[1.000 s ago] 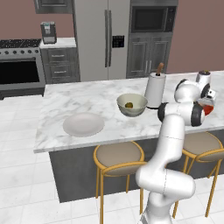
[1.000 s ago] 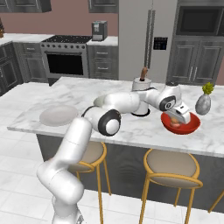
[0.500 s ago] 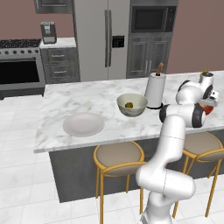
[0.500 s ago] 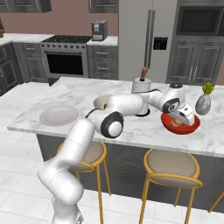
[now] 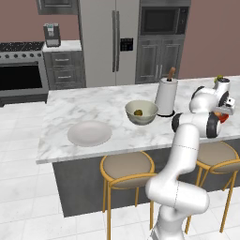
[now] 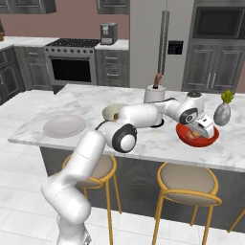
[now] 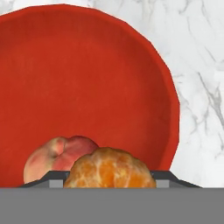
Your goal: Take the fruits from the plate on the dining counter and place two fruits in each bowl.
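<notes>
claw [image 7: 109,186] clamped on orange fruit [image 7: 109,170] | arm stretched over red bowl [image 7: 65,78] | reddish fruit [image 7: 52,155] inside

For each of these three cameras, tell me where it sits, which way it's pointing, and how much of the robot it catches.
Left base view: behind the arm, to its left, facing forward and down over the dining counter; the arm rises at lower right.
Right base view: behind, to its right, facing the same counter; the arm rises at lower left, its gripper over the red bowl.
Hand view: on the hand, looking into the red bowl at the orange fruit and the reddish fruit.
Both base views share the plate and the beige bowl.
</notes>
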